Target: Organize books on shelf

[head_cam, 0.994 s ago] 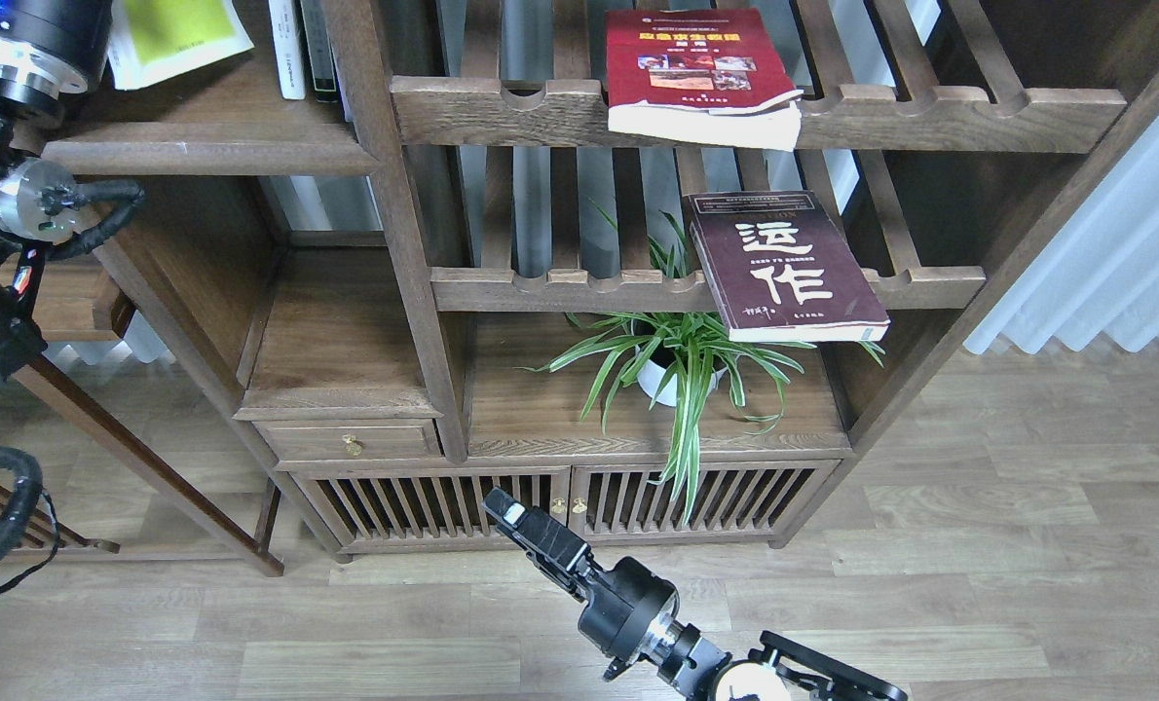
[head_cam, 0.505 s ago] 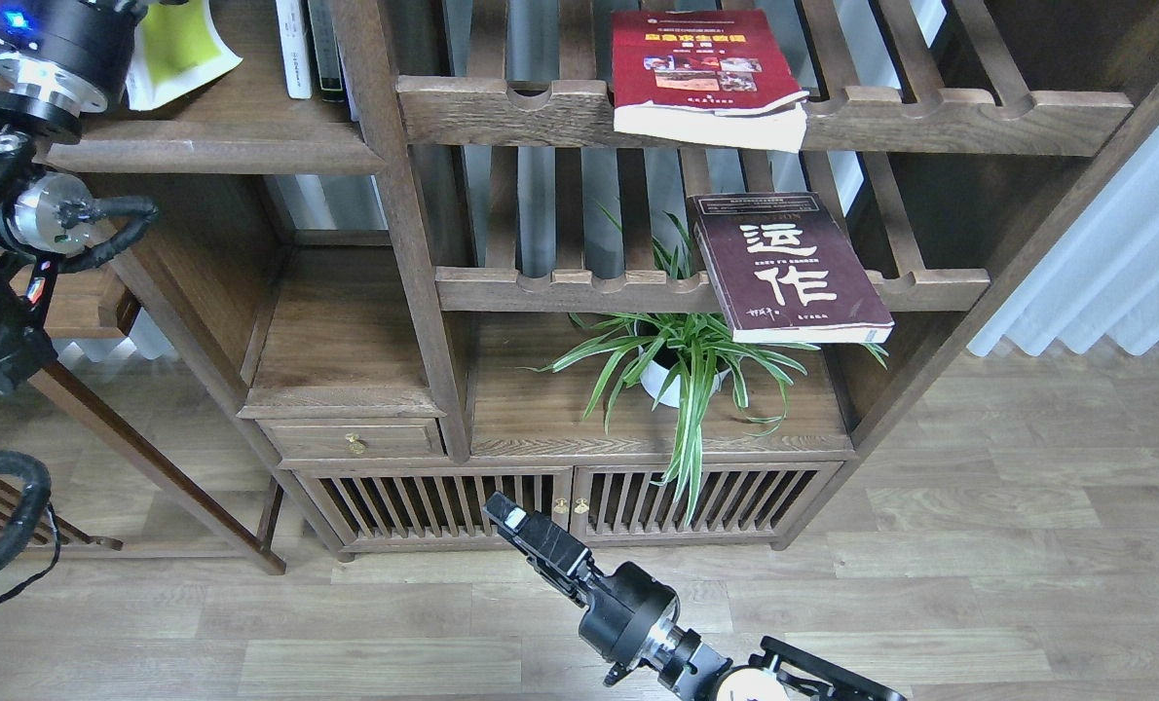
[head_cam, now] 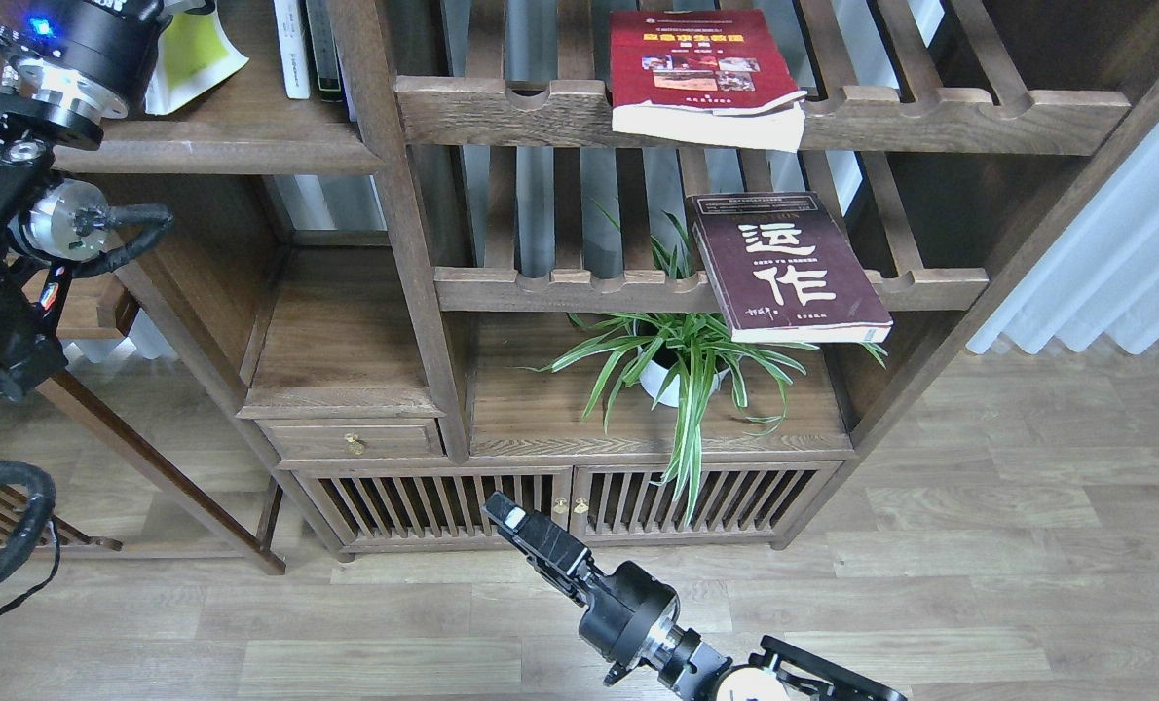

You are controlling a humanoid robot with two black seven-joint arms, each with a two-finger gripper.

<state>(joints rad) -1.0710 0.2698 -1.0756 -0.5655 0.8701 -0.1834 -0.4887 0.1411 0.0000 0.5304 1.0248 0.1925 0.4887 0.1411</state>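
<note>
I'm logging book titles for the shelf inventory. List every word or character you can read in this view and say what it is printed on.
"运作": large white characters on the dark maroon book lying on the lower slatted rack.
Small white lines on the maroon cover: too small to read.
Yellow title on the red book: blurred, unreadable.
Lime-yellow book: no text readable.
Spines of the upright thin books: too small to read.

Three large books, one plant

Left arm raised; right gripper low, seen lengthwise.
</note>
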